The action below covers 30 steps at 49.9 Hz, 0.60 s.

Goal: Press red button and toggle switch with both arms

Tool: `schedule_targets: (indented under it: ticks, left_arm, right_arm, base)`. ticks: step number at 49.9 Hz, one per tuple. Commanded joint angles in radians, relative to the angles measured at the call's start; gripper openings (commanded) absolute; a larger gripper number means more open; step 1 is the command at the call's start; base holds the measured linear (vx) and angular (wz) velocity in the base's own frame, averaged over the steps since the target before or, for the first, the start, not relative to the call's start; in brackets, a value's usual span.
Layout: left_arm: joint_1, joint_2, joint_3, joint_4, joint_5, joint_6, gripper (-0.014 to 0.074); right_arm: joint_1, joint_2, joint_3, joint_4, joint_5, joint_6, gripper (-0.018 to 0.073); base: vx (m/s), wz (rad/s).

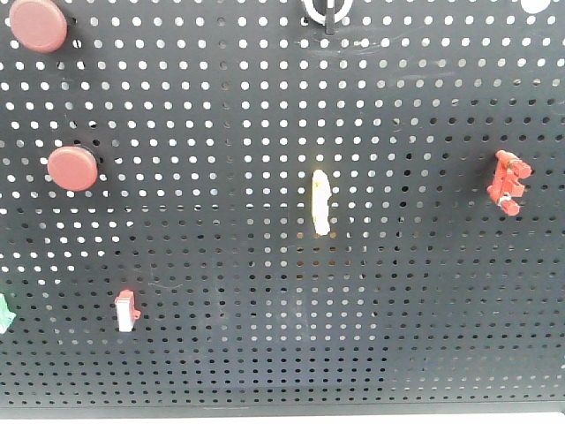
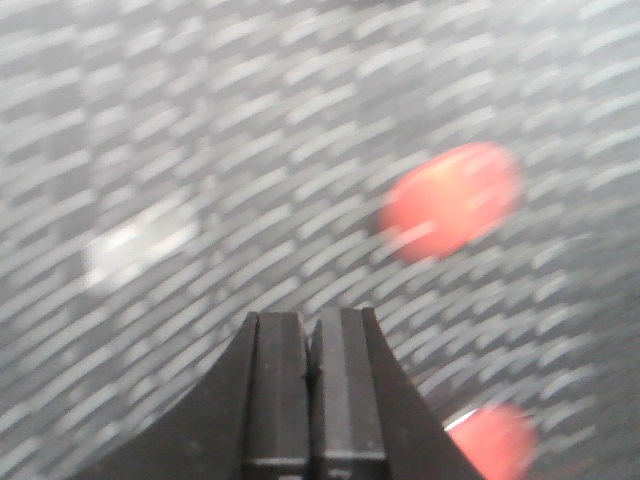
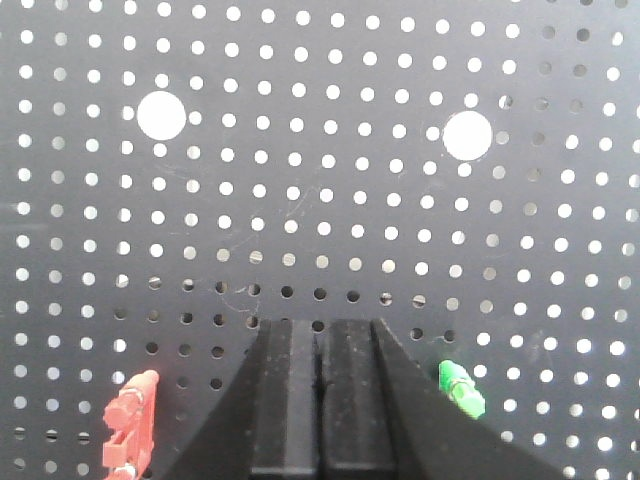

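Stance for poking
We hold left gripper (image 2: 310, 335) and right gripper (image 3: 322, 340) pressed together, likely as blunt tips for button (image 2: 455, 200), switch (image 3: 130, 425).

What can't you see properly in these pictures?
Left wrist view: motion blur smears everything; the pale patch cannot be identified, and the left claw hides part of the lower red button.
Front view: the left edge cuts off the green piece, the top edge the white part; neither arm shows.
Right wrist view: the bottom edge cuts off the red toggle switch.
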Motion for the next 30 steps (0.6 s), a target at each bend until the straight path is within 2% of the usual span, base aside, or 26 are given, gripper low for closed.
schedule_targets:
  ticks: [1,11,30]
  left_arm:
    - [-0.044,0.044,-0.09,-0.013,-0.09,0.003,0.0002]
    - [-0.077,0.153,-0.179,-0.012,-0.082,0.003,0.0002]
    - [-0.077,0.291,-0.226,-0.014,-0.102,0.003,0.0002]
  right_arm:
    - [-0.005,0.002,-0.032,-0.01,-0.075,-0.005,0.0]
    - [-0.005,0.002,-0.032,-0.01,-0.07,-0.001,0.0]
    - [-0.005,0.002,-0.032,-0.01,-0.07,0.017,0.0]
  base:
    - [0.0,0.0]
    - [0.0,0.0]
    - [0.0,0.0]
